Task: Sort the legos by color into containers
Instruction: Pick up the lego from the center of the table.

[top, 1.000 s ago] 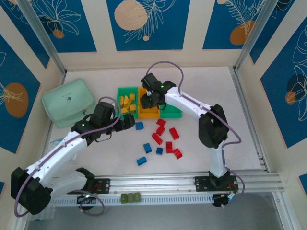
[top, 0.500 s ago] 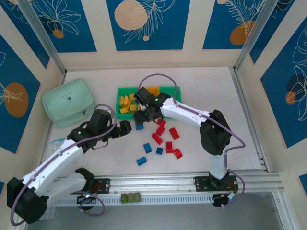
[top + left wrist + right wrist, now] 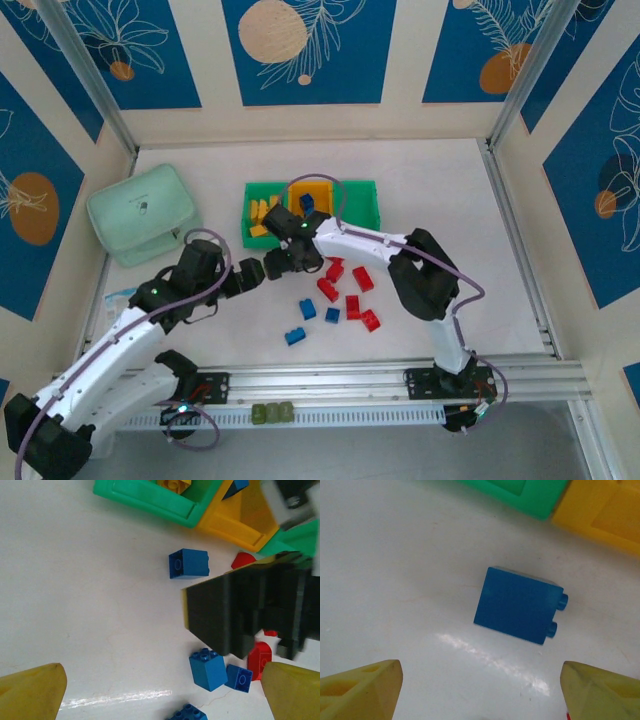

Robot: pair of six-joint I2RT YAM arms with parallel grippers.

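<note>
Left gripper (image 3: 163, 669): jaws at full spread, nothing between them. It hangs over the middle of the surface, left of the loose bricks and close beside the other arm's head.

Right gripper (image 3: 480, 669): fingers well apart, empty, low over the target blue brick (image 3: 517, 605). The brick lies on its side on the surface just in front of the containers (image 3: 375, 205) and touches neither finger.

The containers sit toward the far edge, centre.
- Left green bin (image 3: 248, 195) holds the yellow bricks (image 3: 262, 215).
- Orange bin (image 3: 325, 190) holds a binned blue brick (image 3: 306, 203).
- Right green bin (image 3: 358, 200) has no brick visible in it.

Red bricks (image 3: 352, 305) and spare blue bricks (image 3: 308, 309) lie loose mid-surface, to the right.

Step, as judged: a blue pick, at the approach stage with the grasp not yet made. Yellow looks sorted; red is untouched.

Next move calls for lowering until the fingers straddle the brick's flat faces, then closing, lifting and carrying it to the orange bin. The left gripper should keep clear, since the two heads are crowded together.
</note>
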